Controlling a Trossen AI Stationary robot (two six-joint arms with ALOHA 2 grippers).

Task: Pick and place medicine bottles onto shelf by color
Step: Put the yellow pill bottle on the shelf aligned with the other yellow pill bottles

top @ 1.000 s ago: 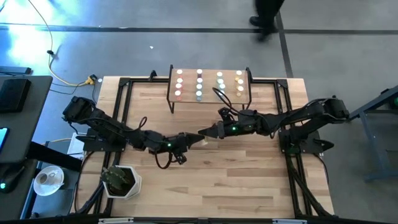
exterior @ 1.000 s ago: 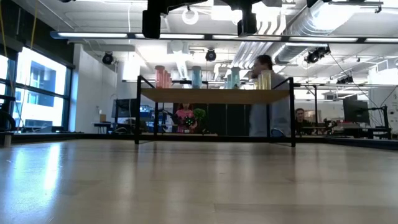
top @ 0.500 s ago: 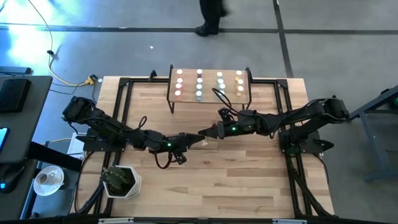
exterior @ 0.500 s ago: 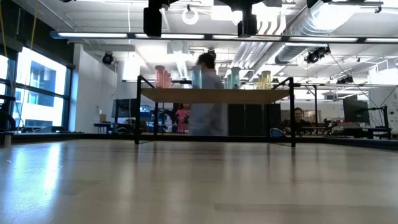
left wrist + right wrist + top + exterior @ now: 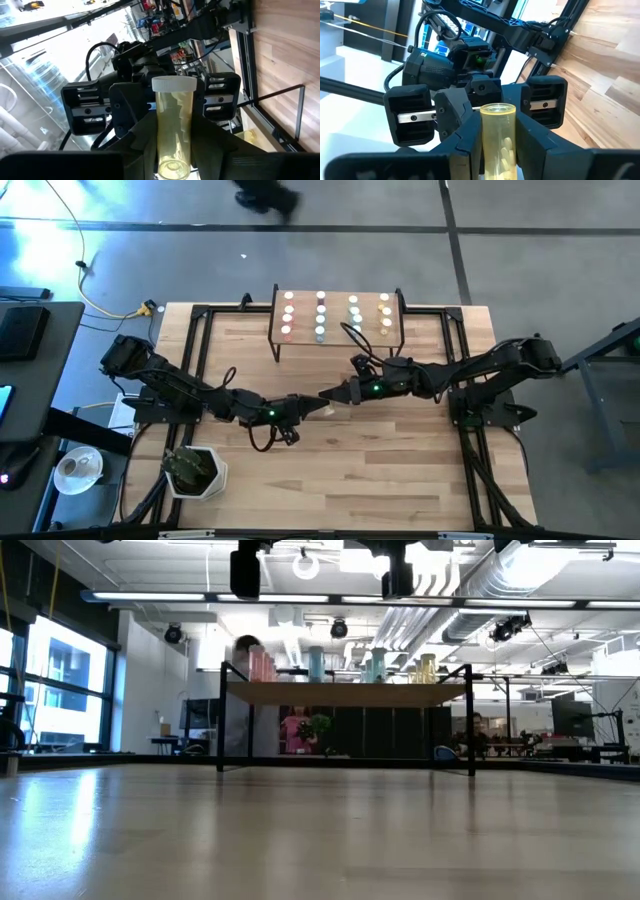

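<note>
A yellow medicine bottle hangs level over the middle of the table, with my left gripper and my right gripper both shut on it, tip to tip. Its white cap points toward the right arm; its base points toward the left arm. The shelf stands at the table's far edge on black legs. On it stand medicine bottles in pink, blue, green and yellow columns. My left gripper pinches the yellow bottle's body near its base between its two fingers. The fingers come level from the table's left and lie along the bottle, which is clear of the table. My right gripper pinches the bottle's body between its two fingers, level from the table's right and along the bottle. The cap end lies back between the fingers, out of its view.
A white pot with a plant stands at the table's near left corner. Black frame rails run along the table's left and right sides. A person walks on the floor beyond the far edge.
Neither arm has visibly moved, and the bottle stays between them. The person beyond the far edge has walked from right to left behind the shelf.
</note>
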